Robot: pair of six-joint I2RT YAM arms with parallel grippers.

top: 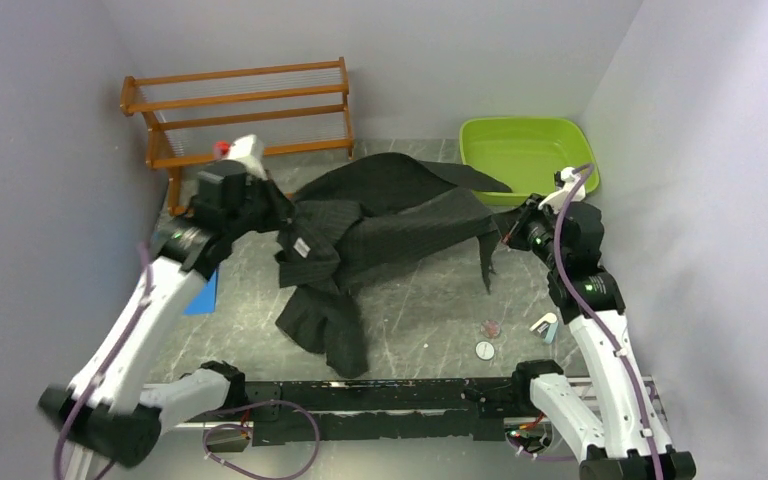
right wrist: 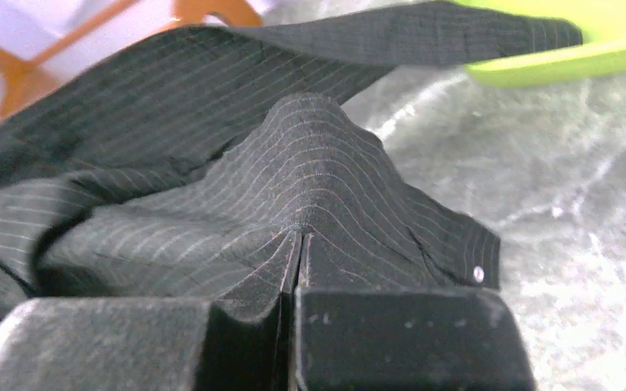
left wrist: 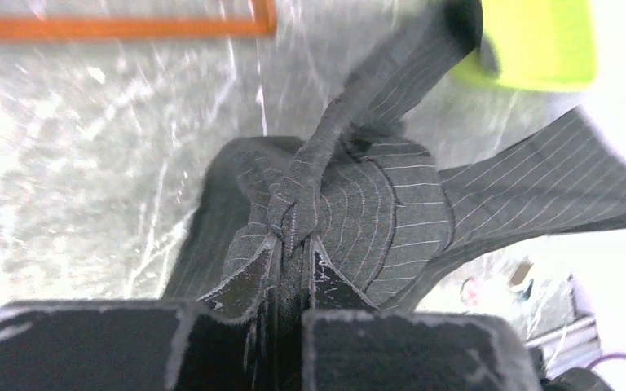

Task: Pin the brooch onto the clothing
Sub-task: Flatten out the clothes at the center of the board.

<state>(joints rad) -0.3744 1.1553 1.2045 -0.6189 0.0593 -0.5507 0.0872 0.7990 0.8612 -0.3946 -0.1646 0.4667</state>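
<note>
The clothing [top: 390, 225], a black pinstriped shirt, lies rumpled across the middle of the table, one sleeve hanging toward the near edge. My left gripper [top: 278, 212] is shut on a bunched fold at the shirt's left side; the left wrist view shows that fabric [left wrist: 383, 204] pinched in the gripper [left wrist: 293, 252]. My right gripper [top: 508, 228] is shut on the shirt's right edge, and in the right wrist view the cloth [right wrist: 171, 147] rises in a ridge from the gripper [right wrist: 300, 240]. A small pinkish round piece [top: 490, 327] and a white disc [top: 485, 349] lie on the table; I cannot tell which is the brooch.
A wooden rack [top: 240, 110] stands at the back left and a lime green basin [top: 525, 150] at the back right, with a shirt corner draped over its rim. A blue flat piece [top: 203, 292] lies under the left arm. A small white and teal object [top: 545, 325] sits by the right arm.
</note>
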